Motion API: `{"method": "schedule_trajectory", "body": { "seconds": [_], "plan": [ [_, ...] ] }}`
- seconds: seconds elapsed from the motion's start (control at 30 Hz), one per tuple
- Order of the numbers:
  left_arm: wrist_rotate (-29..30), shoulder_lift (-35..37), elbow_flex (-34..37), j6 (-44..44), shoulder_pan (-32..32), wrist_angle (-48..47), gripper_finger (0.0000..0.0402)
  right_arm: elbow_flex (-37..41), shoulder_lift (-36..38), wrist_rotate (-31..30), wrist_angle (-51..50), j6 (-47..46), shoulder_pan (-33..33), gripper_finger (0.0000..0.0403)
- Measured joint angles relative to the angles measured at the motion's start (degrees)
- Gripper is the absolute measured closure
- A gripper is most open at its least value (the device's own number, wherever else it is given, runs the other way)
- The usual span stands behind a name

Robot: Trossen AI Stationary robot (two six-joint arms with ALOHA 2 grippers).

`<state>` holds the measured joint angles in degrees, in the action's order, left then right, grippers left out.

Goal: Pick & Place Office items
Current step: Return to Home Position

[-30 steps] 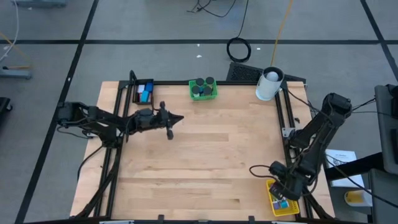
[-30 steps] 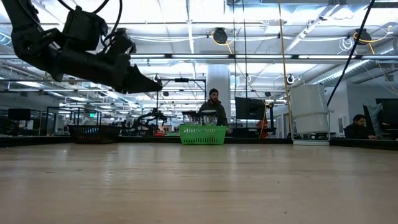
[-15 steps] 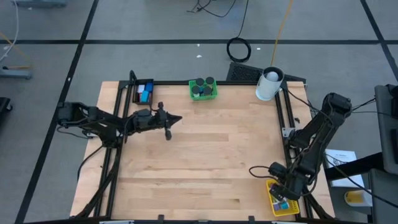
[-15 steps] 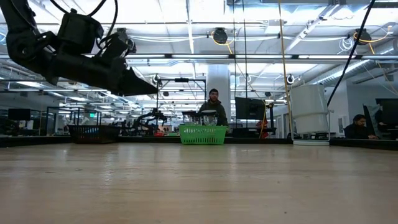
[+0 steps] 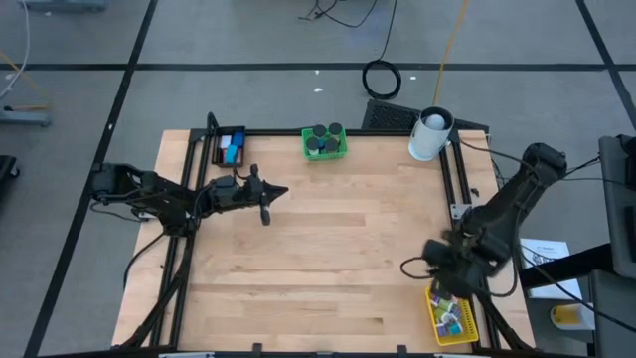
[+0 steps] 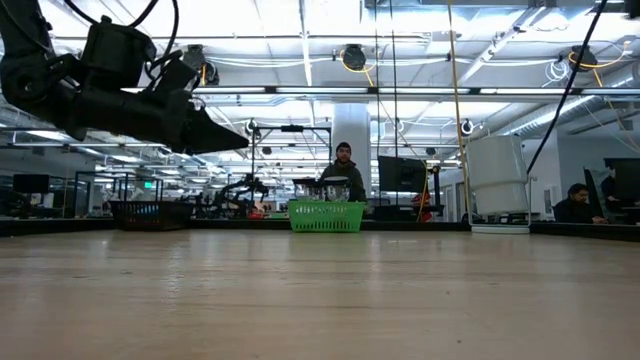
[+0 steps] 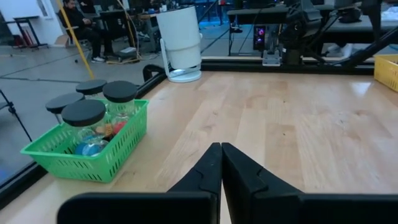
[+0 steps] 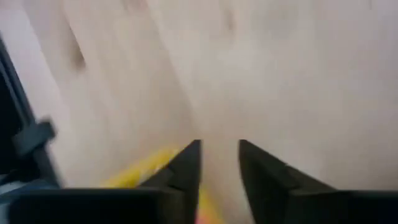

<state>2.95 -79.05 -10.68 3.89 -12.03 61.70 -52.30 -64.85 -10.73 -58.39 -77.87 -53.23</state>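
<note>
Small coloured office items (image 5: 450, 318) lie in a yellow bin (image 5: 437, 323) at the table's near right corner. My right gripper (image 5: 440, 261) hangs just beyond that bin's far end, above the wood, pointing steeply down. It is open (image 8: 219, 147) with only bare table between its fingers. My left gripper (image 5: 284, 189) stays level above the table's left part, shut (image 7: 221, 147) and holding nothing. Blue items (image 5: 232, 151) sit in a black bin (image 5: 221, 134). Black-lidded jars (image 7: 84, 112) stand in a green bin (image 5: 343, 151).
A big white cylinder (image 5: 430, 134) stands at the far right corner, with a black coil of cable (image 5: 382, 79) on the floor behind the table. Black frame rails (image 5: 459, 189) run along the left and right edges. Bare wood (image 5: 328, 249) fills the middle. People sit in the room beyond.
My right gripper has risen from over the yellow bin and gone toward the table's far edge, rolling about its own line as it went; it now hangs over bare wood beside the bin.
</note>
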Motion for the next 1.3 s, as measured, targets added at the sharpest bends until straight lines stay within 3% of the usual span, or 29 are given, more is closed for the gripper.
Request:
{"method": "schedule_trajectory", "body": {
  "seconds": [0.1,0.2,0.33,0.43,0.5,0.67,0.8,1.0,1.3],
  "plan": [
    [-0.02,0.0,0.0,0.24,-0.04,-0.03,0.0398,3.01,2.57,-6.38,6.59,21.01,7.93,0.0364],
    [-1.76,1.48,0.02,0.26,-0.79,-0.51,0.0392,9.66,5.88,-6.17,22.78,44.71,19.21,0.0395],
    [-7.41,2.87,0.02,0.14,-3.04,-1.62,0.0398,21.08,9.12,8.87,52.35,69.65,37.28,0.0397],
    [-9.0,5.81,0.02,-0.59,-4.77,-3.69,0.0394,27.64,9.0,18.37,70.01,80.57,48.19,0.0401],
    [-8.98,8.35,0.02,-0.74,-5.57,-7.62,0.0396,31.56,7.98,20.98,80.21,85.58,52.97,0.0402],
    [-8.17,17.16,0.02,1.04,-6.01,-16.64,0.0392,40.11,6.5,23.06,104.25,92.07,58.26,0.0402],
    [-7.42,24.4,0.02,2.81,-6.04,-23.9,0.0395,45.56,7.57,24.37,113.46,92.19,61.49,0.0402],
    [-7.47,33.28,0.06,3.11,-6.25,-33.29,0.0386,50.32,12.0,25.99,114.87,88.68,66.44,0.0403],
    [-11.08,43.05,7.78,-1.11,-10.18,-27.29,0.0391,51.33,22.07,26.24,104.2,87.47,70.82,0.0403]
  ]
}}
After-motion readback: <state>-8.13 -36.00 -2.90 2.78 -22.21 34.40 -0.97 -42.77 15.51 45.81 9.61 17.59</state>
